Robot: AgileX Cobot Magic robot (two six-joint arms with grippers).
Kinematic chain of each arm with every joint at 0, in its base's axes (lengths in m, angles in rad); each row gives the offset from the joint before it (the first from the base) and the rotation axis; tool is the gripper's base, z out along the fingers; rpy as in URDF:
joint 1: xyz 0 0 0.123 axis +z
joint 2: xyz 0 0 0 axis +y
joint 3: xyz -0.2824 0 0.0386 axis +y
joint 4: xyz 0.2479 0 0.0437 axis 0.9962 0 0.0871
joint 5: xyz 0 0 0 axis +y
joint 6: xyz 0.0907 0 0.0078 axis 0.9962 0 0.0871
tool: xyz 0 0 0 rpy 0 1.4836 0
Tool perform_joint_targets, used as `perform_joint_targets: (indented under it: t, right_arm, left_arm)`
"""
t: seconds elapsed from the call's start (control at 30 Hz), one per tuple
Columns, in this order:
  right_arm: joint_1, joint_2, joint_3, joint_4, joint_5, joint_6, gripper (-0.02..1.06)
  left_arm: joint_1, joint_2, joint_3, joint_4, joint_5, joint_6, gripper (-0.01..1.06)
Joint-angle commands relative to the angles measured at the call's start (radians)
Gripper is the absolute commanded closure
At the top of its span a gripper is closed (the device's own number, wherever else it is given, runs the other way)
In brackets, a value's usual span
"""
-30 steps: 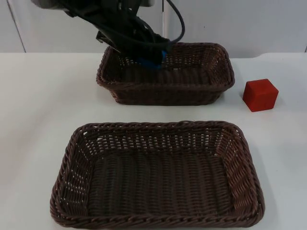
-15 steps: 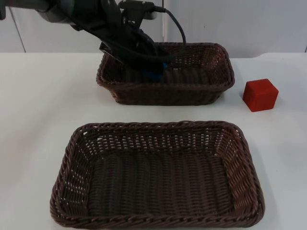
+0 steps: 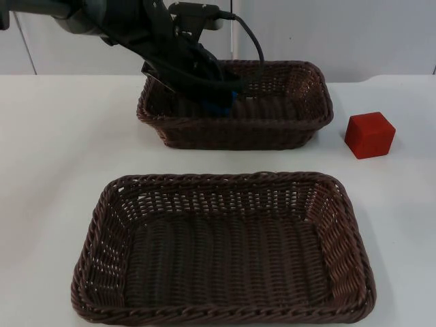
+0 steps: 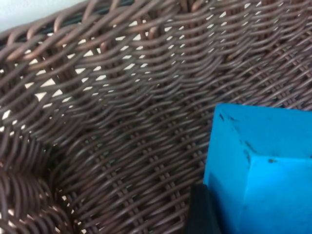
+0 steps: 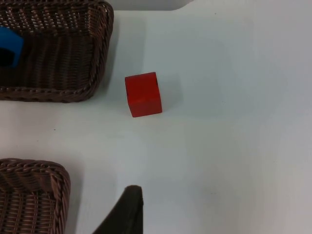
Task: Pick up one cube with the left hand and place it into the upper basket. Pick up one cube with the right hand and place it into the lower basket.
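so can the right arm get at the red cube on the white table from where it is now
Probably yes. The red cube stands alone on the white table, apart from both woven baskets, with bare table between it and the right gripper's fingertip.

Top view looks down and forward over my table (image 3: 61, 157), partition wall behind. My left wrist view sits close inside the upper basket (image 4: 107, 126). My right wrist view looks down from higher, sharing red cube (image 5: 143, 94) with top.
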Motion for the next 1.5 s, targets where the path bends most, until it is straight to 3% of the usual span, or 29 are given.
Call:
perform_joint_targets:
  t: [0.0,0.23,0.67,1.07,1.47]
  right_arm:
    - [0.002,-0.003,0.005,-0.007,-0.009,-0.003,-0.01]
    - [0.002,-0.003,0.005,-0.007,-0.009,-0.003,-0.01]
    - [0.002,-0.003,0.005,-0.017,-0.021,-0.01,-0.01]
    - [0.002,-0.003,0.005,-0.017,-0.027,-0.01,-0.01]
    - [0.002,-0.003,0.005,-0.017,-0.027,-0.01,-0.01]
  left_arm:
    - [-0.006,0.003,-0.007,-0.01,-0.006,0.0,0.45]
    - [-0.006,0.004,-0.007,-0.01,-0.011,0.0,0.32]
    - [-0.006,-0.134,-0.007,0.016,0.051,0.0,0.31]
    - [-0.006,-0.365,-0.007,0.045,0.282,-0.003,0.31]
    - [-0.006,-0.505,-0.007,0.064,0.419,-0.037,0.31]
